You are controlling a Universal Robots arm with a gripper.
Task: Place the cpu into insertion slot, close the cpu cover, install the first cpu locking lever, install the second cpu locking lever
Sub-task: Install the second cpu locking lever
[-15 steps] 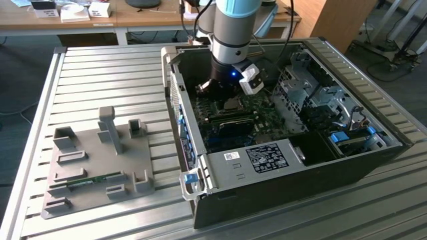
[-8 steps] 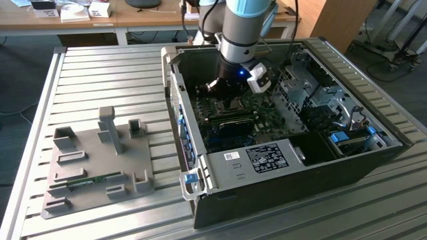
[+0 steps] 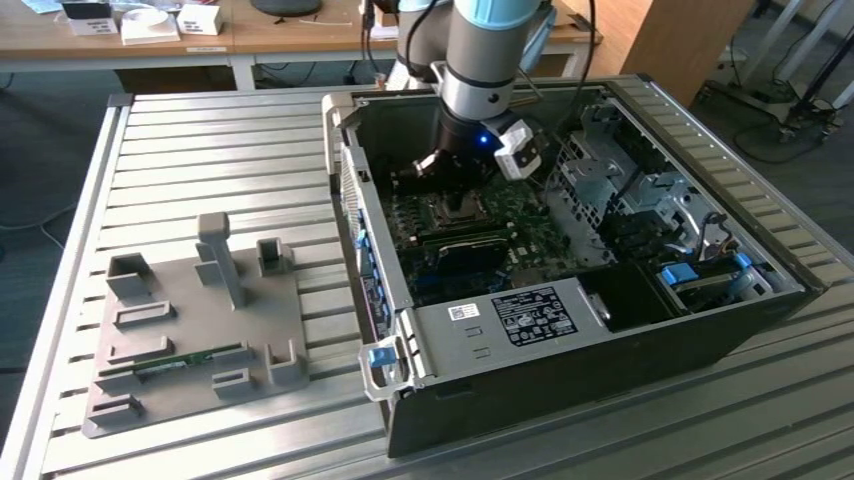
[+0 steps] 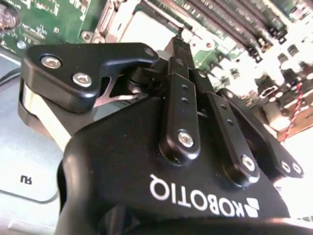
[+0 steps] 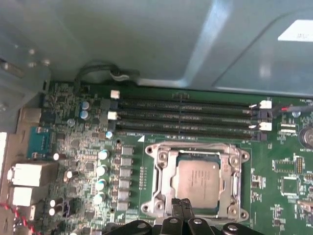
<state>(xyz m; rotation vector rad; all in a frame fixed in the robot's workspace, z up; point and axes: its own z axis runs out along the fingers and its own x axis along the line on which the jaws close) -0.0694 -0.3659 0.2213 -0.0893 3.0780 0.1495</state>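
Cpu: we see the cpu (image 5: 198, 182) lying flat in the insertion slot (image 5: 165, 182) on the green motherboard (image 5: 83, 142), its dull silver top facing up.
Cpu cover: the cpu cover (image 5: 234, 182) lies down around the chip, its window framing the metal top; we cannot tell whether any lever is latched.
Handling: we judge the chip light, stiff and smooth-topped, with a delicate underside, so any hold belongs on its side edges. The cover looks like thin springy sheet metal, best pressed at its frame.
Gripper: in the first wrist view the gripper (image 5: 182, 202) has its two fingertips pressed together, nothing between them, at the socket frame's near edge; whether they touch it we cannot say.
Memory slots: long black memory slots (image 5: 186, 117) run just beyond the socket.
Surroundings: in the exterior view the arm (image 3: 487, 60) reaches down into the open computer case (image 3: 747, 310), which rests on a slatted metal table (image 3: 200, 150) beside a grey fixture tray (image 3: 187, 340).
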